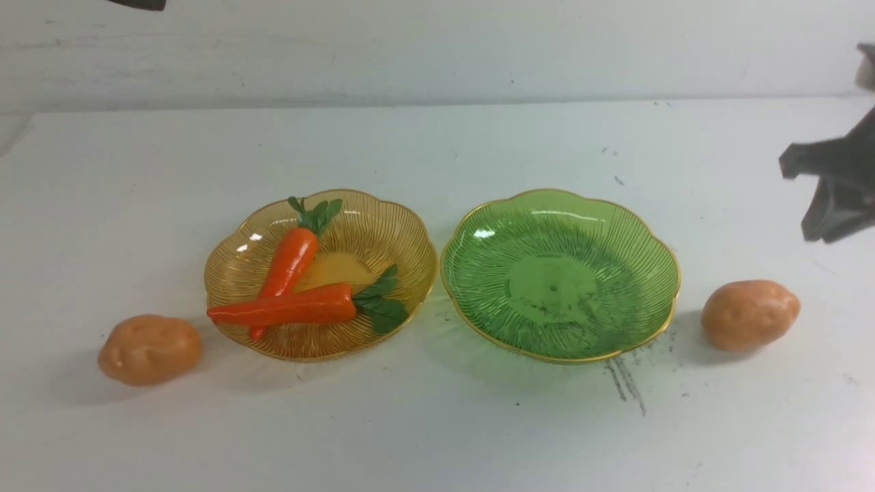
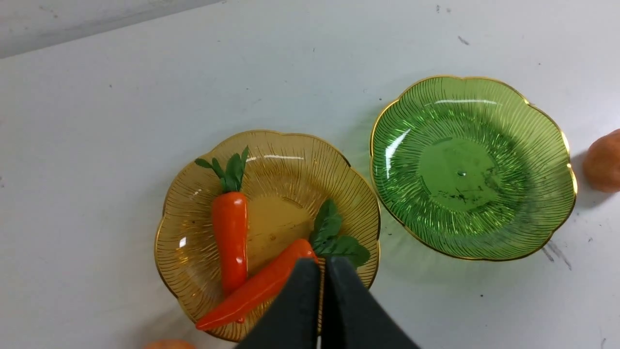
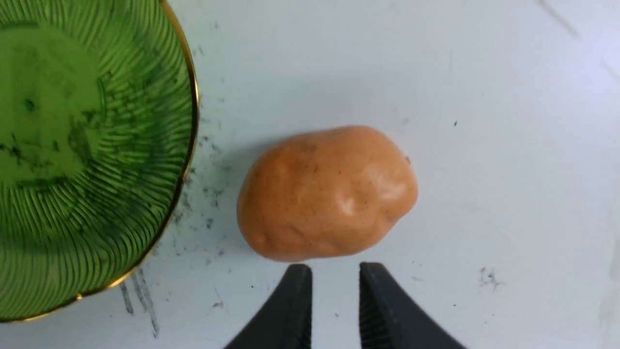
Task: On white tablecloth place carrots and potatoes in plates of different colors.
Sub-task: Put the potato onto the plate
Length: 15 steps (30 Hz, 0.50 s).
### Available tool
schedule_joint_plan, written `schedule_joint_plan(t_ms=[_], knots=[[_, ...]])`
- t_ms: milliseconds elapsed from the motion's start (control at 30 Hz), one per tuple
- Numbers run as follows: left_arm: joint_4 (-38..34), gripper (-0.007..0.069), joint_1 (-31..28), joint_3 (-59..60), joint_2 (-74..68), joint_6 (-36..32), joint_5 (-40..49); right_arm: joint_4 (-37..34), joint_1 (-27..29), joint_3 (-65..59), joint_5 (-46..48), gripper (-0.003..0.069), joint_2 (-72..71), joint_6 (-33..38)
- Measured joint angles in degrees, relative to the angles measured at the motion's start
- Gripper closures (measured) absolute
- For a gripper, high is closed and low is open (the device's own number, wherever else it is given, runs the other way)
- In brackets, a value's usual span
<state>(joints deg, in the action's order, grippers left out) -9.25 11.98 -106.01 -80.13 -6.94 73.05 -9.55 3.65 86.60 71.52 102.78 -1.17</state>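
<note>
On the white tablecloth [image 1: 437, 430] the amber plate [image 1: 389, 229] holds two carrots, one upright [image 1: 290, 260] and one lying across it [image 1: 287, 307]. The green plate [image 1: 560, 273] beside it is empty. One potato [image 1: 149, 348] lies left of the amber plate, the other potato [image 1: 750, 314] right of the green plate. My right gripper [image 3: 335, 274] is open and empty, hovering just beside the right potato [image 3: 327, 194]; in the front view it [image 1: 800, 198] hangs above it. My left gripper [image 2: 322, 266] is shut and empty above the amber plate's [image 2: 290, 160] edge.
The two plates stand almost rim to rim. Grey scuff streaks [image 1: 625, 383] mark the cloth in front of the green plate. The cloth's far edge meets a white wall [image 1: 437, 55]. A dark piece of my left arm [image 1: 137, 3] shows at the top edge.
</note>
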Motion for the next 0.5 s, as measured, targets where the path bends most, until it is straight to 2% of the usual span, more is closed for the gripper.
schedule_joint_plan(t_ms=[133, 200, 267, 367, 500], knots=[[0.04, 0.0628, 0.0, 0.0, 0.0, 0.0, 0.0, -0.05, -0.24, -0.34, -3.72, 0.0265, 2.87, -0.57], [0.04, 0.0628, 0.0, 0.0, 0.0, 0.0, 0.05, -0.05, -0.24, -0.34, -4.58, 0.02, 3.46, -1.94], [0.04, 0.0628, 0.0, 0.0, 0.0, 0.0, 0.05, 0.02, -0.24, -0.34, -4.74, 0.0041, 5.01, -7.9], [-0.01, 0.0628, 0.0, 1.18, 0.0, 0.0, 0.05, 0.02, -0.24, -0.34, -4.43, -0.0018, 7.34, -13.94], [0.04, 0.0628, 0.0, 5.31, -0.06, -0.08, 0.05, -1.05, -0.24, 0.59, -4.3, -0.0031, 11.73, -17.94]])
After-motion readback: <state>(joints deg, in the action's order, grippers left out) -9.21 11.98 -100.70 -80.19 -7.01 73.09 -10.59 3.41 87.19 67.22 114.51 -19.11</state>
